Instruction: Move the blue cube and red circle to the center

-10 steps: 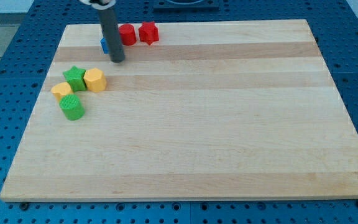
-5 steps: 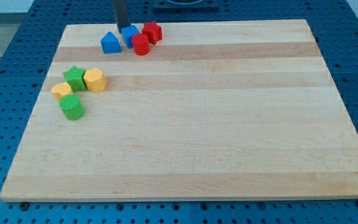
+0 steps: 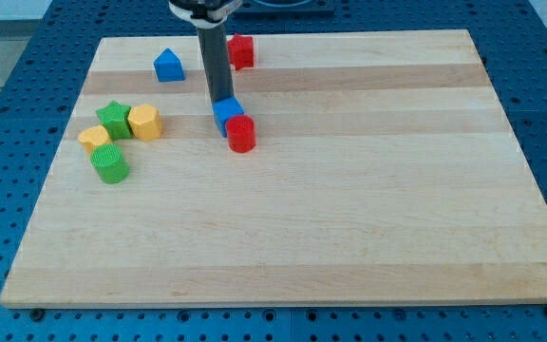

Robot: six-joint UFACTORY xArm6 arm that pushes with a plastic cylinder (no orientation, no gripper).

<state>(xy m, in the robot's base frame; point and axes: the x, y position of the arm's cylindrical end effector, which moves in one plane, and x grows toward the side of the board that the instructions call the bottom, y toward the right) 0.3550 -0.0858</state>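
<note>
- Nearest, toward the view's bottom, the wooden bench [image 3: 283, 256] lies bare.
- Up from there, the red circle [image 3: 241, 134] stands touching the blue cube [image 3: 226, 114], on the cube's lower right; both sit left of the bench's middle.
- My tip [image 3: 220, 100] presses the blue cube's top edge; the rod has no claw, so no grip state applies.
- Well left of the blue cube: green cylinder [image 3: 110, 164], yellow block [image 3: 93, 139], green star [image 3: 115, 120], yellow hexagon [image 3: 144, 123], clustered.
- Farther up-left of the cube sits a blue house-shaped block [image 3: 167, 66].
- Farthest, just above the cube, a red block [image 3: 241, 51].
</note>
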